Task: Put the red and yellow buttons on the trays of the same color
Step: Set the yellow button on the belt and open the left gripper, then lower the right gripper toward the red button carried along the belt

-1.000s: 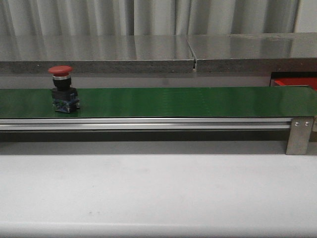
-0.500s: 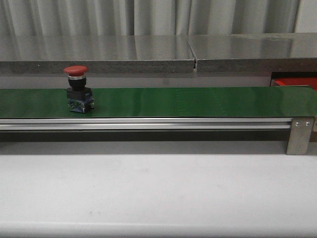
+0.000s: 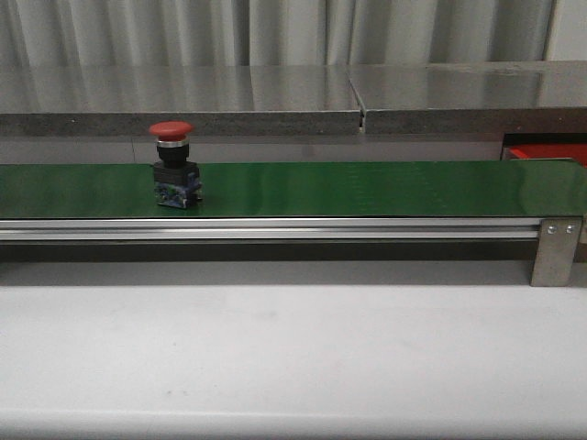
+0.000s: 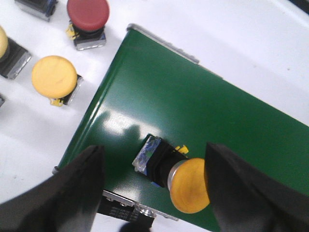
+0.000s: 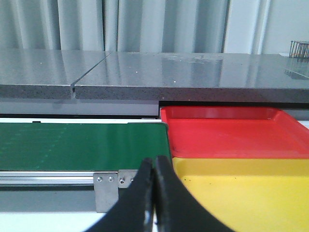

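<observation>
A red button stands upright on the green belt in the front view, left of the middle. In the left wrist view a yellow button stands on the belt between the fingers of my open left gripper, its cap close to one finger; whether they touch is unclear. More buttons sit on the white table beside the belt: a yellow one and a red one. My right gripper is shut and empty, by the belt's end and beside the red tray and yellow tray.
A metal bracket holds the belt's right end, with a red tray corner behind it. A grey stone ledge runs behind the belt. Parts of other buttons show at the edge of the left wrist view.
The red button has travelled to the right along the belt, about a button's width. Nothing else in the front view has moved.
</observation>
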